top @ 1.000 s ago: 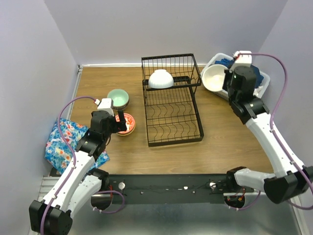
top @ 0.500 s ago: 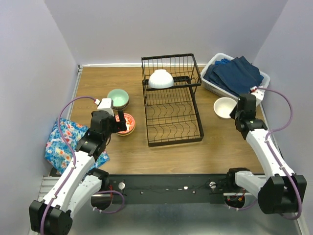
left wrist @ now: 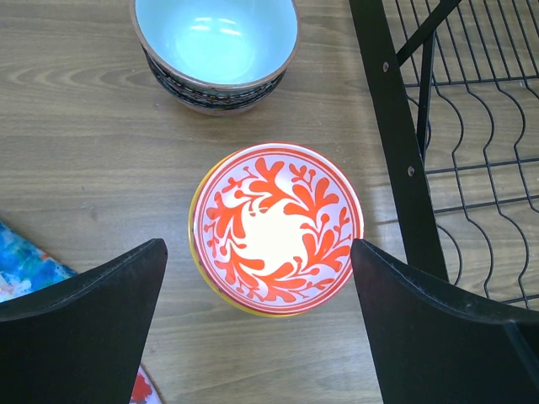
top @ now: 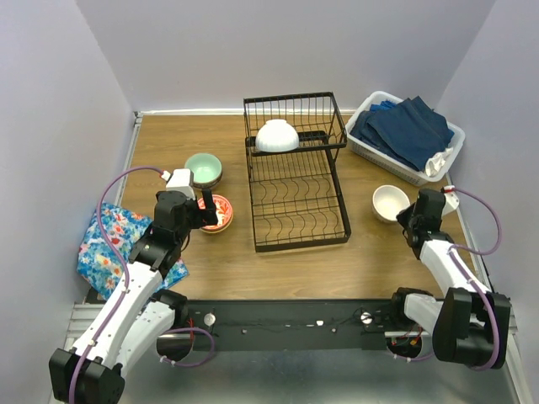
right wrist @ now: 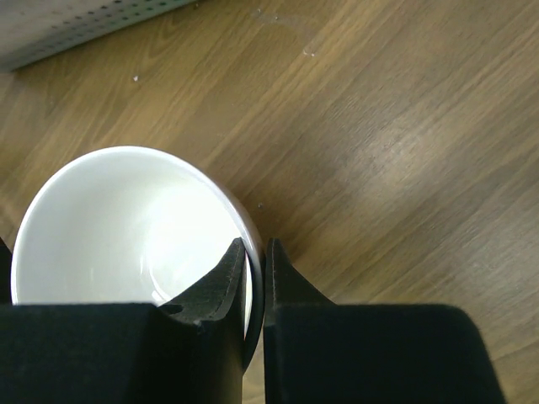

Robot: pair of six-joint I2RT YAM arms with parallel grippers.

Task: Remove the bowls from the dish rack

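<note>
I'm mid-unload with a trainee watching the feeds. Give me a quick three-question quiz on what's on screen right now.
1. True or false: the left gripper is shut on the red-patterned bowl.
2. What does the right gripper pinch? A) the rim of the plain white bowl; B) a blue cloth; C) the mint-green bowl.
3. How many bowls are in the dish rack?
Key: 1. False: its jaws stand open above the red-patterned bowl. 2. A. 3. One, the upturned white bowl on the raised shelf.

One bowl on the dish rack
</note>
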